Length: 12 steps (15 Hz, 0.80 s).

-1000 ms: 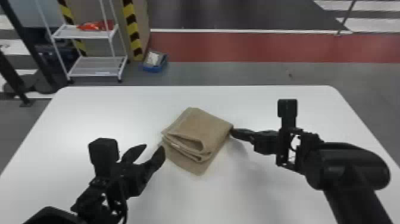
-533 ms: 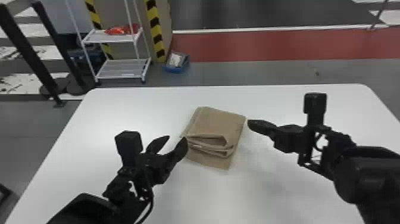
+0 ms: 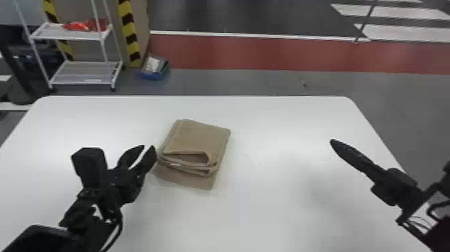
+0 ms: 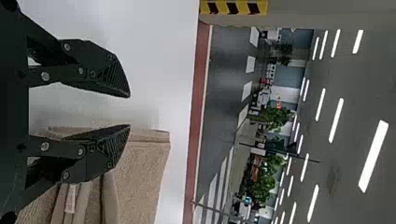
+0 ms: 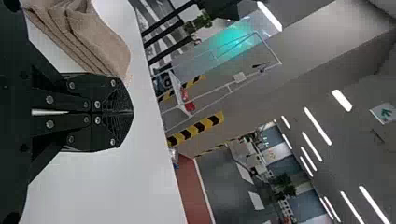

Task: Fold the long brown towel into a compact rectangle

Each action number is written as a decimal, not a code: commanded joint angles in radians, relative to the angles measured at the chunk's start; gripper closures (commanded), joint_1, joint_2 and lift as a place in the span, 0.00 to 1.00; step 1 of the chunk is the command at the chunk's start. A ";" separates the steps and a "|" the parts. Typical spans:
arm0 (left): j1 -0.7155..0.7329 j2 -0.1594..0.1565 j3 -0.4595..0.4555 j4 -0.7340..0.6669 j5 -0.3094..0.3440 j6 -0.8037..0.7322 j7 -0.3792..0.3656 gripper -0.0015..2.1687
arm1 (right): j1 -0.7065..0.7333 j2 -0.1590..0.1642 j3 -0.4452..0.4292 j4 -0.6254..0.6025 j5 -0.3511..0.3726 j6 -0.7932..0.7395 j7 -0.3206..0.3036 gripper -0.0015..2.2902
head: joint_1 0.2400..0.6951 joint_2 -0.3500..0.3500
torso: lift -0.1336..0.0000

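Folded in several layers, the brown towel (image 3: pixel 199 139) lies near the table's middle, its bottom layer sticking out toward the robot. My left gripper (image 3: pixel 149 147) stands open at the towel's left edge in the head view. In the left wrist view, the same gripper (image 4: pixel 130 111) has one finger in front of the towel (image 4: pixel 140 186) and nothing held between the two. My right gripper (image 3: pixel 332 142) is over the table's right side, well apart from the towel. The right wrist view shows that gripper (image 5: pixel 132 112) shut and holding nothing, the towel (image 5: pixel 100 37) farther off.
The white table (image 3: pixel 268 207) has its far edge beyond the towel. On the floor behind stand a white shelf rack (image 3: pixel 85 72) with red items and a blue box (image 3: pixel 154 68).
My right gripper has drawn away from the towel's right side, off to the right. The head view has shifted. My left gripper stays open beside the towel.
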<state>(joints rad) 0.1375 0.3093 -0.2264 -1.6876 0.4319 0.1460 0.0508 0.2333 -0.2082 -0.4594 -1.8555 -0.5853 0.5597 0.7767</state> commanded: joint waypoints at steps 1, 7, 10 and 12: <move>-0.016 0.002 -0.002 0.034 -0.021 -0.006 -0.002 0.88 | 0.055 0.000 -0.090 -0.002 -0.048 -0.002 0.027 0.89 | 1.00 0.31 | 0.08; -0.016 0.008 -0.019 0.065 -0.076 -0.002 0.000 0.95 | 0.066 0.001 -0.111 -0.010 -0.065 -0.002 0.070 0.89 | 1.00 0.23 | 0.08; 0.017 0.007 -0.030 0.042 -0.078 0.022 0.000 0.95 | 0.043 0.001 -0.105 0.015 -0.065 -0.002 0.076 0.89 | 1.00 0.23 | 0.08; 0.027 0.004 -0.054 0.031 -0.076 0.028 -0.003 0.95 | 0.037 0.001 -0.107 0.030 -0.067 -0.008 0.085 0.89 | 1.00 0.22 | 0.08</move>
<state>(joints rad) 0.1554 0.3152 -0.2646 -1.6503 0.3549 0.1691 0.0480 0.2755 -0.2071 -0.5652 -1.8362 -0.6510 0.5566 0.8596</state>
